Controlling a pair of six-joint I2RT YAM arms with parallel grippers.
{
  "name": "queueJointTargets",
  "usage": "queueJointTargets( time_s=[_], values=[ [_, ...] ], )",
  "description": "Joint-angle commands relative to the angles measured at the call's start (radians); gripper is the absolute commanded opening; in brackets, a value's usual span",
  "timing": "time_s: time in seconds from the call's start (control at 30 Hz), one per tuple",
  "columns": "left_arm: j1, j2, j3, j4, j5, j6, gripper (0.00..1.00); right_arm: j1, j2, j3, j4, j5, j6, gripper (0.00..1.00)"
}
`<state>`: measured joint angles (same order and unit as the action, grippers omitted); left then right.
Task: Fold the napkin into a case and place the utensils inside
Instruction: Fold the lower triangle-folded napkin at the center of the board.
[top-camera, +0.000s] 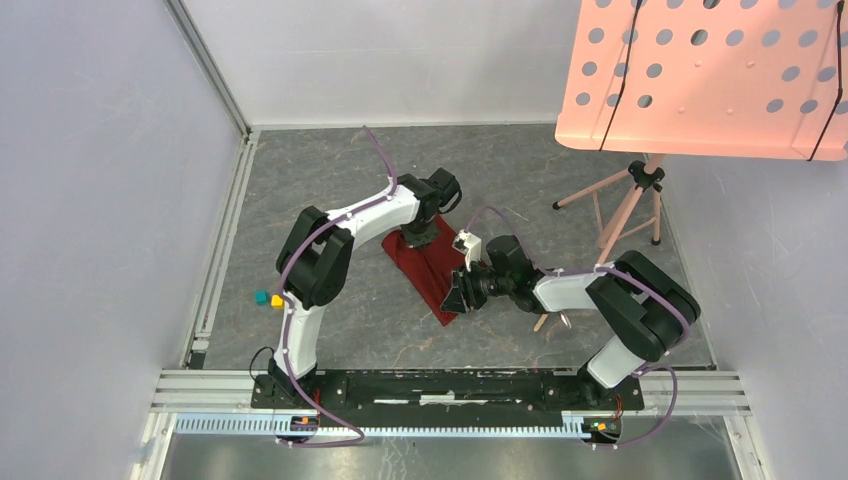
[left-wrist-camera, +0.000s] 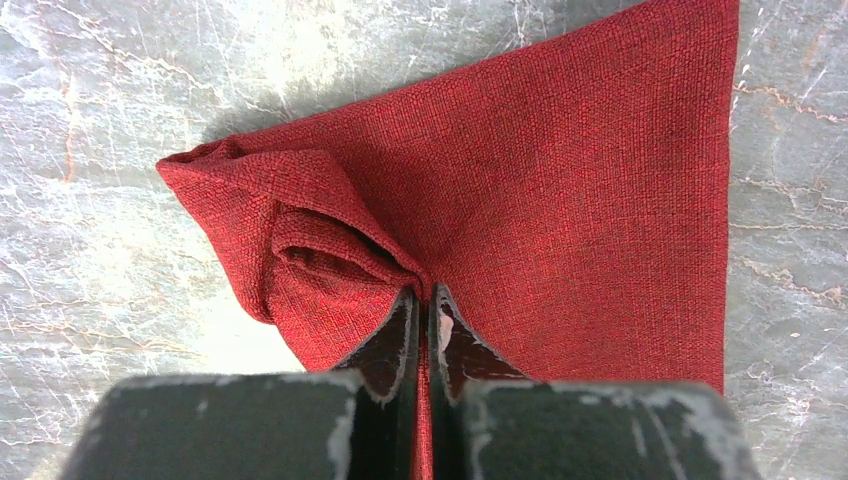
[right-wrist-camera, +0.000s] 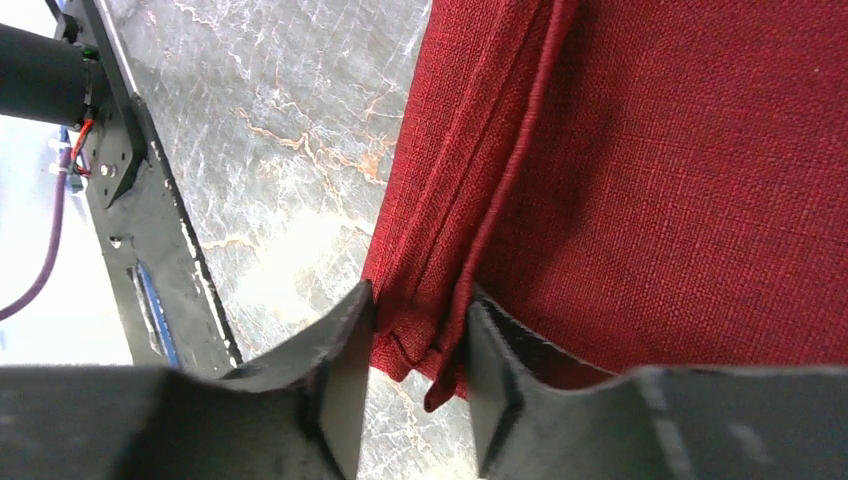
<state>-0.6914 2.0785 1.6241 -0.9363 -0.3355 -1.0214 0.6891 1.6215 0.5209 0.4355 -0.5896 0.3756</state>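
Observation:
The dark red napkin (top-camera: 425, 270) lies mostly spread out on the grey marbled table, with a fold along its left edge running from the left gripper down towards the right one. My left gripper (top-camera: 418, 238) (left-wrist-camera: 424, 295) is shut on the far end of the napkin (left-wrist-camera: 560, 180), and the cloth bunches into a pleat at its fingertips. My right gripper (top-camera: 452, 297) (right-wrist-camera: 420, 300) is open, its jaws standing either side of the layered near corner of the napkin (right-wrist-camera: 680, 180) with slack around it. A sliver of shiny metal (top-camera: 565, 320) peeks from under the right forearm; the utensils are otherwise hidden.
A pink perforated stand plate (top-camera: 700, 70) overhangs the back right, with its thin tripod legs (top-camera: 625, 200) on the table below. A metal rail (top-camera: 450, 385) runs along the near edge and carries both arm bases. Grey walls close in the left and back sides.

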Motion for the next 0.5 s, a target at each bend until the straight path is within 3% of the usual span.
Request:
queueJointTargets(
  time_s=[0.0,0.17,0.33,0.47],
  values=[
    [0.011,0.008,0.045,0.037,-0.08,0.046,0.02,0.004,-0.057,0.018,-0.072,0.065,-0.085,0.49],
    [0.011,0.005,0.04,0.038,-0.073,0.047,0.02,0.004,-0.103,0.031,-0.1,0.158,-0.142,0.65],
    [0.012,0.007,0.035,0.039,-0.069,0.049,0.03,0.011,-0.09,0.061,-0.109,0.195,-0.163,0.68],
    [0.013,0.001,0.031,0.039,-0.067,0.053,0.11,0.014,-0.075,0.081,-0.127,0.267,-0.15,0.65]
  ],
)
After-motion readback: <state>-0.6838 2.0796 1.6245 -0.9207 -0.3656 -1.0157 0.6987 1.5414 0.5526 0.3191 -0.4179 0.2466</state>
